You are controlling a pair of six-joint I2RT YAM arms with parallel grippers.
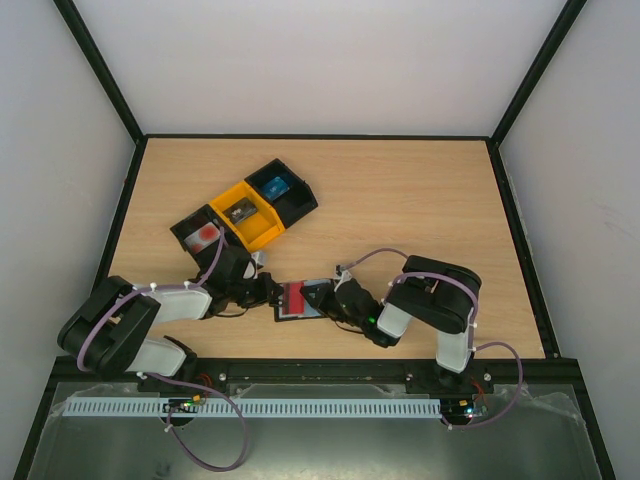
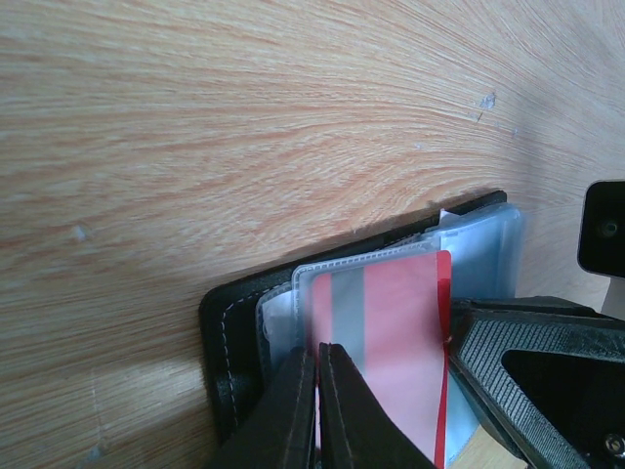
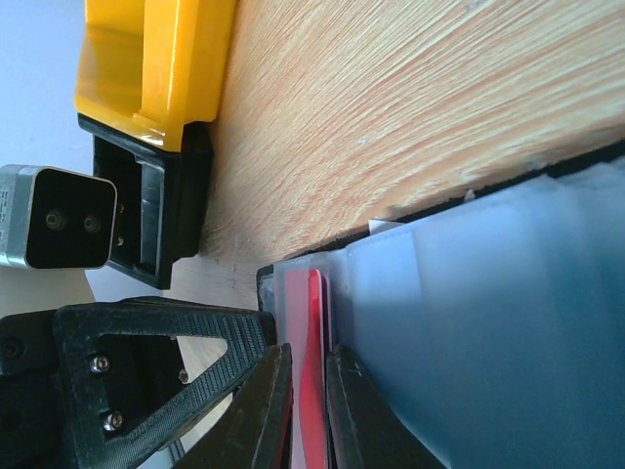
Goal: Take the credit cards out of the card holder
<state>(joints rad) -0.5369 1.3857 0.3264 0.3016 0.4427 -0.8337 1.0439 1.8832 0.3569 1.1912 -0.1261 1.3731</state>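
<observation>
The red card [image 2: 395,332] is sitting part-way out of the holder [image 2: 229,332], showing bright against the clear sleeves [image 3: 488,322]. The holder is lying close to the near edge of the tabletop [image 1: 400,200], about mid-way along it, with its long axis running roughly along that edge. It is caught right between the two arms.

The right gripper [image 3: 310,354] is coming in from the right-hand side, and its fingers are closing around the card's edge, one on each side, with the red sliver between them. The left gripper [image 2: 318,357] is reaching in from the left edge's side, fingers squeezed almost together on something thin at the holder's rim. That is probably a sleeve leaf, though I am not seeing exactly which layer.

Both are right at the holder, but the right one is just closing on the card. So, as I am reading it, the pull is needing to go rightward along the near edge, away from the left gripper, while the left is anchoring the holder. If the sleeve is dragging along, the whole holder is likely sliding with it.

The bins [image 1: 245,215] are sitting well off toward the far left corner.
</observation>
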